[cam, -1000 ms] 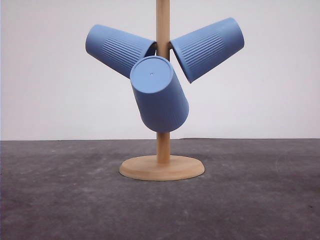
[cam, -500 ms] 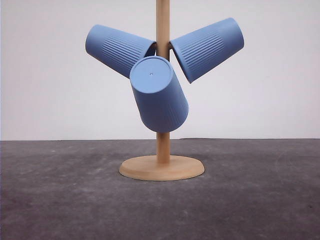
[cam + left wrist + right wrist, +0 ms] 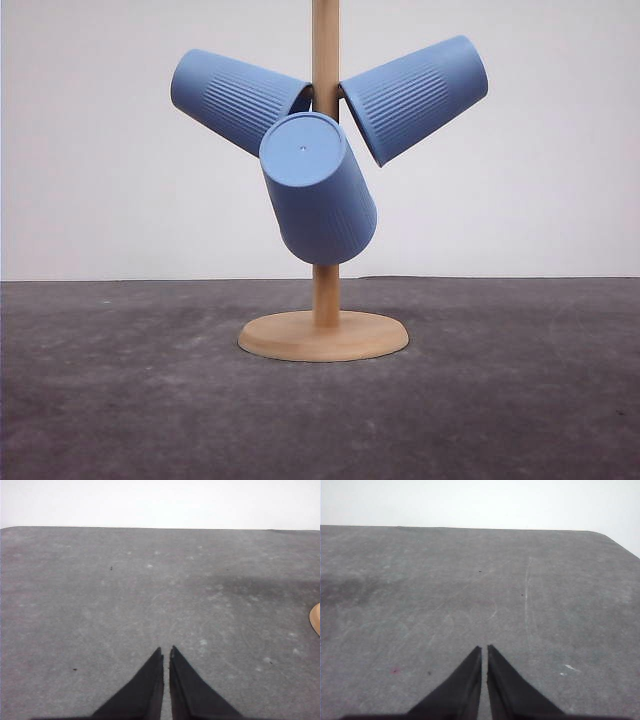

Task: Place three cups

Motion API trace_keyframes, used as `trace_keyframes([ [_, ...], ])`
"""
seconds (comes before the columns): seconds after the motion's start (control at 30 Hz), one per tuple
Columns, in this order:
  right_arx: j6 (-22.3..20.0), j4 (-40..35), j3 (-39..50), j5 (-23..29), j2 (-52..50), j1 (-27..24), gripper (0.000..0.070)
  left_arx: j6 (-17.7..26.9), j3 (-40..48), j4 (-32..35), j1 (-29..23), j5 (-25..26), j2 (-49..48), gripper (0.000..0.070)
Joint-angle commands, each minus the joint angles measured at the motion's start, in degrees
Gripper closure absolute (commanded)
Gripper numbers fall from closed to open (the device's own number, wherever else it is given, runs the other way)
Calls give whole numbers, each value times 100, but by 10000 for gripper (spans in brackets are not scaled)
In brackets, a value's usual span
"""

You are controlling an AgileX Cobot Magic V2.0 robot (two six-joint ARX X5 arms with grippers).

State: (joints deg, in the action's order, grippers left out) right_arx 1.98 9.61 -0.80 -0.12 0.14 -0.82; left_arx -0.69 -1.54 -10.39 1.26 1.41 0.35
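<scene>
**Three cups hung on the stand; both arms clear**

We see the left cup point(image 3: 235, 98), right cup point(image 3: 418, 97) and front cup point(image 3: 318, 190) tilted on the wooden stand point(image 3: 324, 335), mid-table point(image 3: 120, 400). Open table surrounds it. The wrist views show left gripper point(image 3: 166, 652) and right gripper point(image 3: 484, 650), jaws clenched, grasping nothing; the stand's edge peeks beside the left.

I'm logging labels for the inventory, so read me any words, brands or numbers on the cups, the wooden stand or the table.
None can be read. The three blue cups carry only ribbing, the wooden stand is bare wood, and the grey table shows just scuffs and specks.
</scene>
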Motion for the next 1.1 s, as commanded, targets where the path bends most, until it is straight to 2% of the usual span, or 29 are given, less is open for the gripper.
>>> trace_keyframes([
  [0.0,74,-57,11,17,7,-7,681,-2,83,-28,4,-17,-5,700],
  [1.07,74,-58,11,17,7,-7,681,-2,83,-28,4,-17,-5,700],
])
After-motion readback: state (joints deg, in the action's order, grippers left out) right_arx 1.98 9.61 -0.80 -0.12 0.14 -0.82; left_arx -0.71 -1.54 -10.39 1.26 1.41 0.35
